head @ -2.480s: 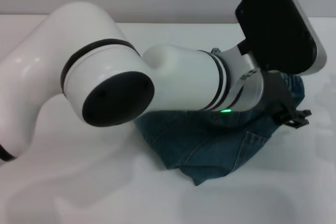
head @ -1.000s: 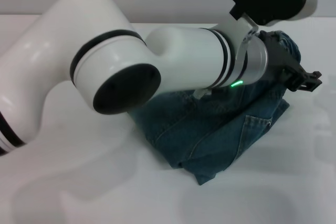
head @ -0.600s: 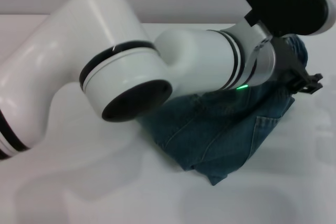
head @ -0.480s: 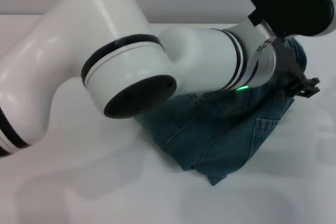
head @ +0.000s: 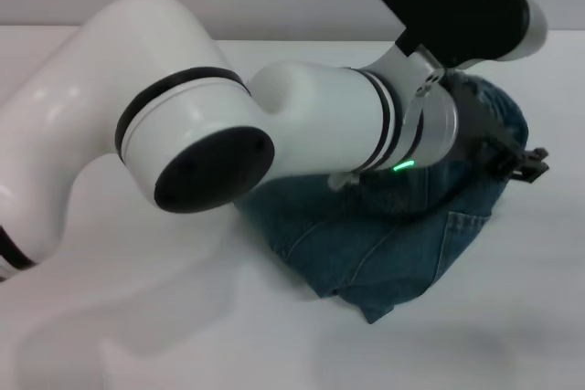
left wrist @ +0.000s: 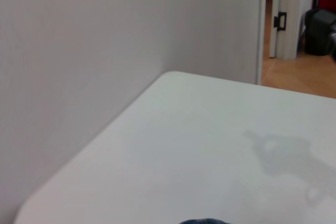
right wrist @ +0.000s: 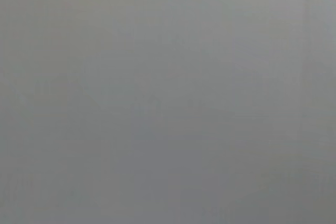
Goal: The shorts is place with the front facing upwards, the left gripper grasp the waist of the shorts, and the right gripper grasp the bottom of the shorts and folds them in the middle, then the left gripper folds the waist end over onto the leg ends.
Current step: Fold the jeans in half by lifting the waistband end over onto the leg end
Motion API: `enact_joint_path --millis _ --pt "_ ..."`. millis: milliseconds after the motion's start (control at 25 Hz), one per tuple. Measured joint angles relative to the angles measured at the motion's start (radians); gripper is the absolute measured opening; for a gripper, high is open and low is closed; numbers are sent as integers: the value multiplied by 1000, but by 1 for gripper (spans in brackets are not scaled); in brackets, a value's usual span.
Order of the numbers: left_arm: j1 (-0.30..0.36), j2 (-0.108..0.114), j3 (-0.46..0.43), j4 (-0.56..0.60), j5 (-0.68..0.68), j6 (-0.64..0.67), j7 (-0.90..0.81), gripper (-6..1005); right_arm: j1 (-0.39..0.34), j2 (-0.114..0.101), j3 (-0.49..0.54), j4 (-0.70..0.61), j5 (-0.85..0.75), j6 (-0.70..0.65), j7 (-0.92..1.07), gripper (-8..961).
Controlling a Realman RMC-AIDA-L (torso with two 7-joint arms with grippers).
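The shorts (head: 384, 235) lie on the white desk (head: 137, 335) as a compact folded bundle, right of centre in the head view and partly under the left arm. Pocket stitching shows on the upper layer, and a folded corner points toward the robot. This layering suggests that the fold over the middle is done but no end is being laid over the other now; neither the waistband nor the hems can be identified separately here.

The left tool (head: 523, 163) sits at the far right edge of the bundle, raised well above the denim. The arm reaches across the garment to get there. From this angle the black fingers appear as one dark cluster — whether they are spread, closed, or gripping cloth cannot be told. The dark housing (head: 457, 2) at the top of the head view is part of the left arm; the right arm and its tool are not visible there.

View comparison:
- Head view: the only view showing garment, arm and tool together.
- Left wrist view: bare desk surface, a wall, a doorway beyond, and a thin sliver of denim at the frame edge. It confirms the camera is aimed past the shorts — not at them.
- Right wrist view: a uniform grey field with no usable detail.
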Motion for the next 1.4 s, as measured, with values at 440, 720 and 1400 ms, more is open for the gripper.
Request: enact_joint_path --millis 440,720,1400 --pt "-3 -2 65 54 -74 115 23 833 3 6 -85 -148 116 -200 75 -1" --pt "-35 -3 95 18 58 106 69 830 0 7 -90 -153 117 -205 80 -1" --pt "-55 -5 140 -47 62 20 149 823 9 6 -111 -170 117 -248 81 -2"
